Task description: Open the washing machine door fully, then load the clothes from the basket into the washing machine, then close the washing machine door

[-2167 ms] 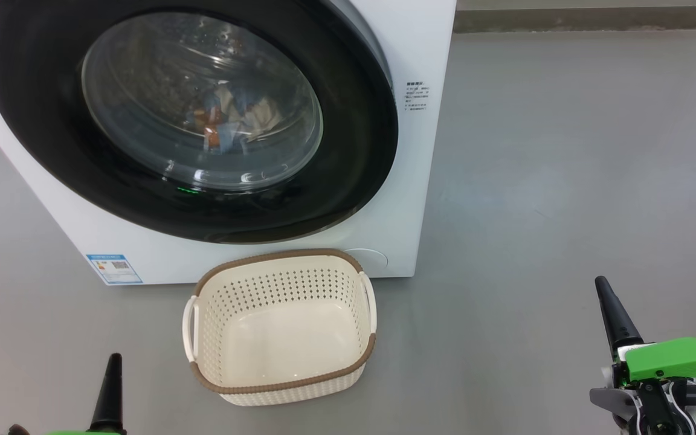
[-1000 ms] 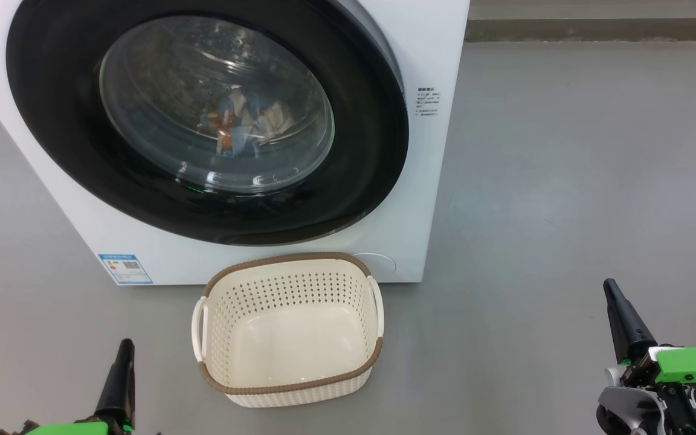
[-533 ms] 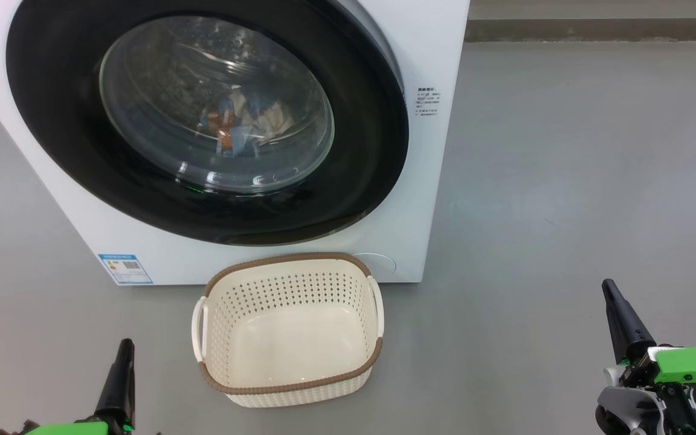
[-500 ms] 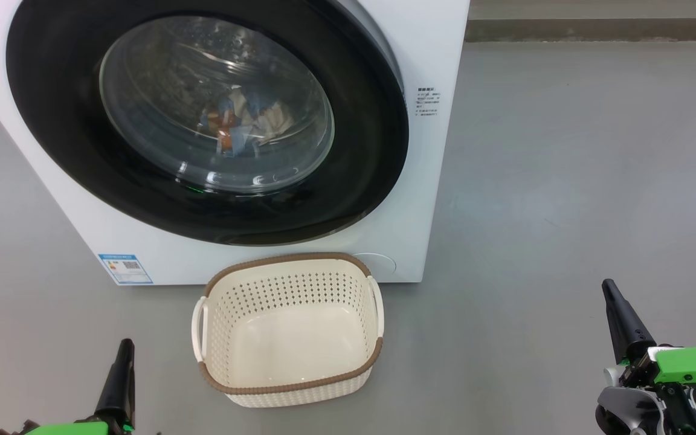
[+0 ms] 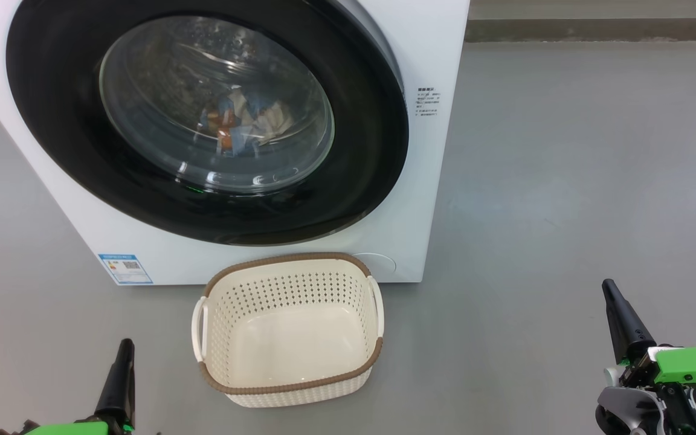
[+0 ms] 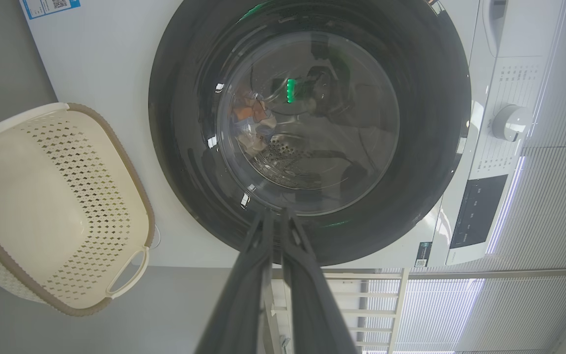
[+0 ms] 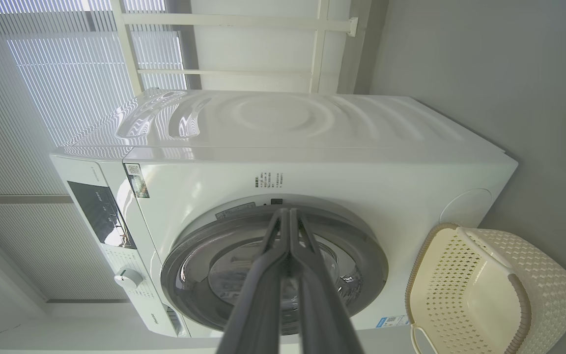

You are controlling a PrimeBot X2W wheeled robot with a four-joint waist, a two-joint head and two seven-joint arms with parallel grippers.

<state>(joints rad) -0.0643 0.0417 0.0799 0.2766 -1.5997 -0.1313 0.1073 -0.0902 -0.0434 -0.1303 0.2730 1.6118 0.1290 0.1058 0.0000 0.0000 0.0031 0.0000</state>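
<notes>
The white washing machine (image 5: 420, 181) stands ahead, its round black door (image 5: 360, 181) lying shut against the front. Through the glass window the light-blue and cream clothes (image 5: 242, 124) lie inside the drum. On the floor before the machine sits the cream basket (image 5: 290, 386), with nothing inside it. Left of the basket my left gripper (image 5: 124, 345) is shut and holds nothing. Far to the right my right gripper (image 5: 609, 285) is shut and empty too. The left wrist view has the left gripper (image 6: 274, 212) pointing at the door (image 6: 425, 147), with the basket (image 6: 96, 162) at left. The right gripper (image 7: 289, 211) points at the machine (image 7: 288, 147).
Grey floor (image 5: 565, 181) stretches open to the right of the machine. A low ledge (image 5: 596, 27) runs along the back. The control panel and white knob (image 6: 506, 123) sit above the door. A blue label sticker (image 5: 124, 269) marks the lower front. Behind the machine stands a white railing (image 7: 239, 22).
Since the earliest frame the whole picture has shifted a little, so the camera moved. Over the last second nothing has changed; both grippers stay shut and still.
</notes>
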